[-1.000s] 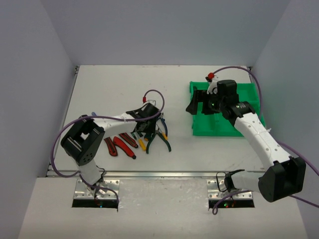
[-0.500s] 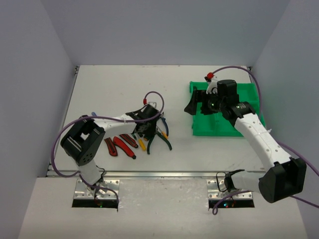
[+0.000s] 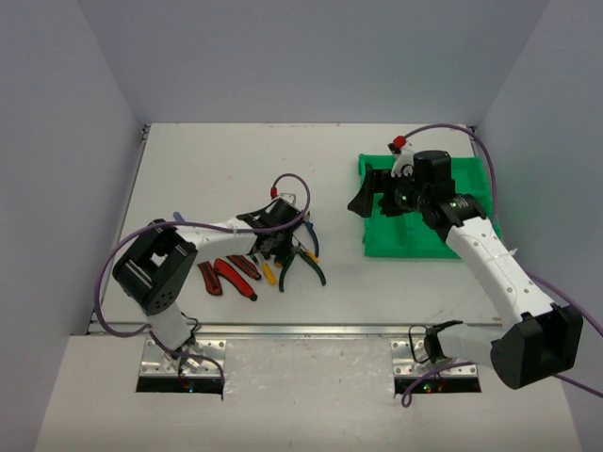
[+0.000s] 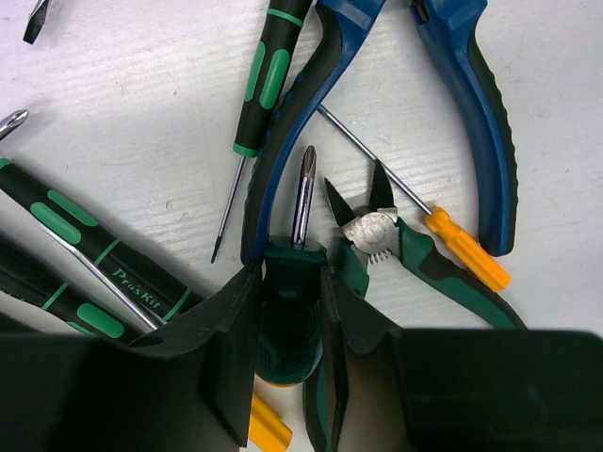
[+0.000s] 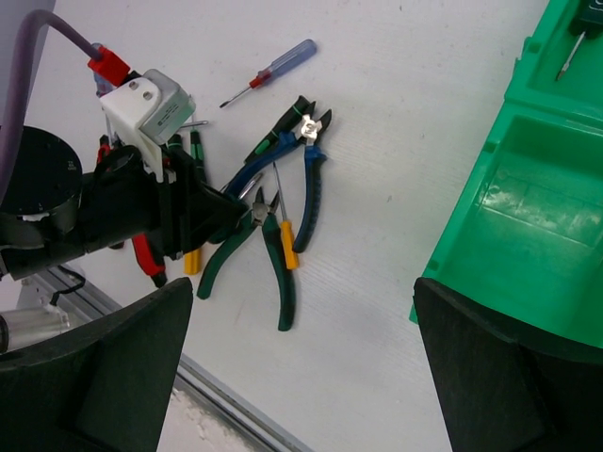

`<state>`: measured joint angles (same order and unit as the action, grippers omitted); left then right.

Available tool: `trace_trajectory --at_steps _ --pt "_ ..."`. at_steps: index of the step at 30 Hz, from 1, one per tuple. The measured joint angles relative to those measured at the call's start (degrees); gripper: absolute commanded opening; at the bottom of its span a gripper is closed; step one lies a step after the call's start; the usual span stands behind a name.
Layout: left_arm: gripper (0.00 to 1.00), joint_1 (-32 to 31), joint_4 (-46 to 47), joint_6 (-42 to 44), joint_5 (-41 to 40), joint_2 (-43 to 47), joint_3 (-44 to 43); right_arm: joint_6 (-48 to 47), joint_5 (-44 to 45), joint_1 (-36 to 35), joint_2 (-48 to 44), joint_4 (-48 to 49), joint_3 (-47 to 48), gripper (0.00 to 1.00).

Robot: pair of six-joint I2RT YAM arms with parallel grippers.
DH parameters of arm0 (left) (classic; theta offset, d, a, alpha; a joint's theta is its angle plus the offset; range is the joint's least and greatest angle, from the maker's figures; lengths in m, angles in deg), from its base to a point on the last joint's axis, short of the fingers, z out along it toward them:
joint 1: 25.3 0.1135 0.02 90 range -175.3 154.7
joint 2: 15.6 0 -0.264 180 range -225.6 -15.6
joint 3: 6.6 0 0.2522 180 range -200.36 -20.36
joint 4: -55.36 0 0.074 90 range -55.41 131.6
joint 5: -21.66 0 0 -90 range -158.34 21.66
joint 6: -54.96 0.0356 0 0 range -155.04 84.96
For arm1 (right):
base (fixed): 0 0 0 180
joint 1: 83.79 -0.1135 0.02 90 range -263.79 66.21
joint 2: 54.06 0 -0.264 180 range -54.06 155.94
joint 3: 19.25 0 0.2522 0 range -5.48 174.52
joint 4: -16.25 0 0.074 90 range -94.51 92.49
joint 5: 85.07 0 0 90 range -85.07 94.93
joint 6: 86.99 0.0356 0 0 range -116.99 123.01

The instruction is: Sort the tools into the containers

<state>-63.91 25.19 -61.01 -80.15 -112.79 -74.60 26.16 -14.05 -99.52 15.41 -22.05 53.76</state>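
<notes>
L gripper (image 4: 290, 282) sits low in the pile, jaws narrow, pinching the green screwdriver (image 4: 302, 193) by its handle. Shaft points straight away from the wrist. The tray (image 3: 419, 243) lies well off to the R, under the R gripper (image 3: 369, 198), which is wide open and empty.

Glossy plastic tray (image 5: 528, 212); matt white table (image 5: 396, 141).

white table (image 3: 217, 160), plain pale lilac walls (image 3: 311, 56), even light

The only legible marking reads "Pro'sKit", printed on a black, green-banded screwdriver handle (image 4: 132, 273).
</notes>
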Motion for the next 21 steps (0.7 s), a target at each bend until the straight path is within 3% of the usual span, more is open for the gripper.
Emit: trace_trajectory --at_steps 12,21 --pt "0.0 0.0 -2.3 -1.1 -0.5 10.8 1.7 0.7 -7.5 0.0 0.7 3.2 -1.2 0.99" --pt "0.0 0.0 -1.8 -5.0 1.6 21.9 3.1 5.9 -23.1 -3.0 3.4 17.8 -13.2 0.99"
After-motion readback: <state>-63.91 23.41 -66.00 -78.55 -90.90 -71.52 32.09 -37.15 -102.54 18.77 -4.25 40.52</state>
